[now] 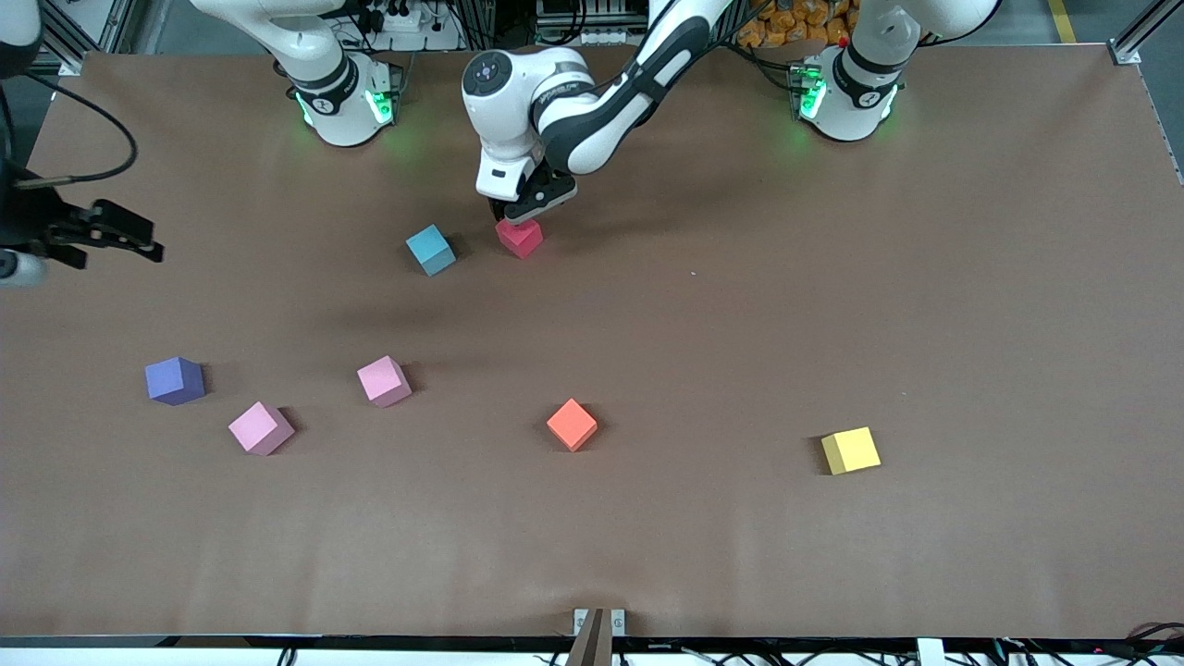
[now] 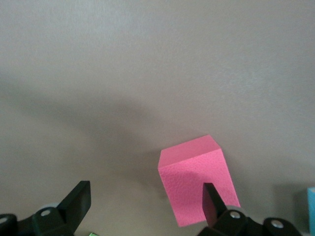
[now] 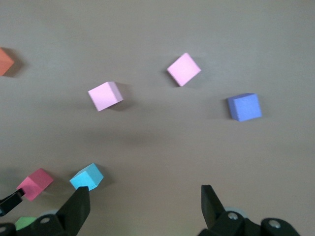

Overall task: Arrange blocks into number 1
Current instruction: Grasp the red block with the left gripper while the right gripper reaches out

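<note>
My left gripper (image 1: 524, 209) (image 2: 145, 192) is open, low over the table, right by the red block (image 1: 520, 237) (image 2: 196, 179). That block lies by one finger (image 2: 212, 199), not between the two. A sliver of the green block (image 2: 91, 233) (image 3: 23, 222) shows beside the red one; the front view hides it under the left hand. The light blue block (image 1: 431, 250) (image 3: 87, 177) sits a little toward the right arm's end. My right gripper (image 1: 131, 237) (image 3: 142, 194) hangs open and empty, high over that end of the table.
Nearer the front camera lie the purple block (image 1: 175, 380), two pink blocks (image 1: 261, 427) (image 1: 384, 380), the orange block (image 1: 572, 425) and, toward the left arm's end, the yellow block (image 1: 851, 450). All rest on the brown table (image 1: 740, 324).
</note>
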Available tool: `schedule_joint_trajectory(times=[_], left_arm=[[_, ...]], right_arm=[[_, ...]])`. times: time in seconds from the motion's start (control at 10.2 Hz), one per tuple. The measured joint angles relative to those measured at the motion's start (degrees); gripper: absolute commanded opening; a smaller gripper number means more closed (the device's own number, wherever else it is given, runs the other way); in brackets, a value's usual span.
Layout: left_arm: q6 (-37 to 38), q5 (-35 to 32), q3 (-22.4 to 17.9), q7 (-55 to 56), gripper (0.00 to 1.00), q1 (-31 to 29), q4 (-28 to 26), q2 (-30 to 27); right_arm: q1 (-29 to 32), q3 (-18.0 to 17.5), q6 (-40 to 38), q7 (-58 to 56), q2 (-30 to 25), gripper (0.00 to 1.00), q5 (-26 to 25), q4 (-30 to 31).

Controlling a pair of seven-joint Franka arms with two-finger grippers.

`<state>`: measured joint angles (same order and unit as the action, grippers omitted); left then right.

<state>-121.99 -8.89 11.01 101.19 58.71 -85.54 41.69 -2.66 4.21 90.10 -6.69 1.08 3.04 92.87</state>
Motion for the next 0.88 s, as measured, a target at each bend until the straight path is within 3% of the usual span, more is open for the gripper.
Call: schedule_joint_trajectory(times=[0.2,0.88], left_arm=[[-0.29,0.00,0.01,3.07,1.00,0.25,1.49,2.06],[-6.26,0.00,-0.79,6.19,1.00,0.17,4.36,4.65]], right_arm=[[-0.44,-2.25,0.06,0.13,0.87,1.00,0.05,0.01],[-1.34,-2.93,0.18,0.07,3.02,1.00,0.12,0.87]])
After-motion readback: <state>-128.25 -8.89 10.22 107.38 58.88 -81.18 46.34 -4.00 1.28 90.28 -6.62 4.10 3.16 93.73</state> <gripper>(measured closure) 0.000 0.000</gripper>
